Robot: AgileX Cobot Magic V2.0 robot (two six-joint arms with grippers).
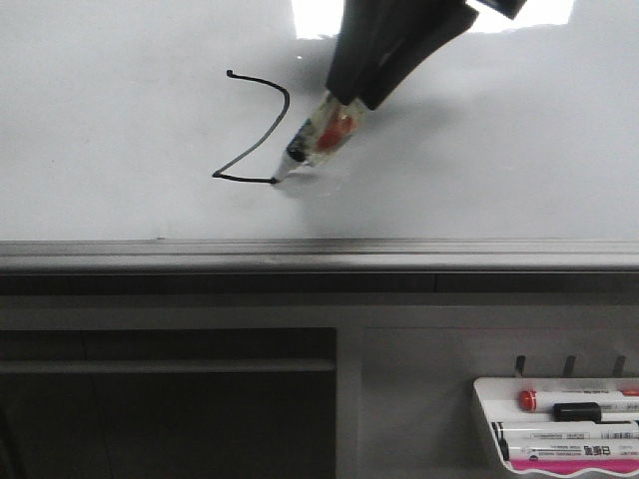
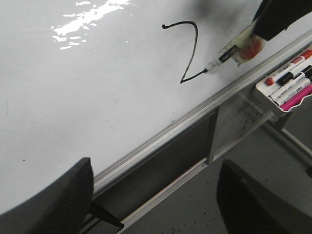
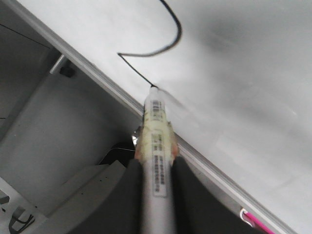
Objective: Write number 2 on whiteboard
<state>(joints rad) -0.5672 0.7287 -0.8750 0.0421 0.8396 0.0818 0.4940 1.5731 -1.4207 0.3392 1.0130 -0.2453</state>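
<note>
Nearest my front camera, low at the right, I see a small white marker tray (image 1: 485,419) hanging below the board; it holds a red-capped marker (image 1: 574,399), a black-capped marker (image 1: 591,411), a white marker (image 1: 564,433) with small print I cannot read, and a pink marker (image 1: 579,463) along its front. Above runs the grey bottom rail (image 1: 200,254) of the whiteboard (image 1: 110,130); left of centre on the board sits the number 2 (image 1: 255,125), its curved top and diagonal drawn, its base line reaching only a short way. The pen (image 1: 318,140) tip touches the end of that base line; its barrel carries printed lettering, unreadable. My right gripper (image 3: 156,183) has its jaws clamped on the pen. My left gripper (image 2: 153,195) hangs off the board with jaws apart, holding nothing.
</note>
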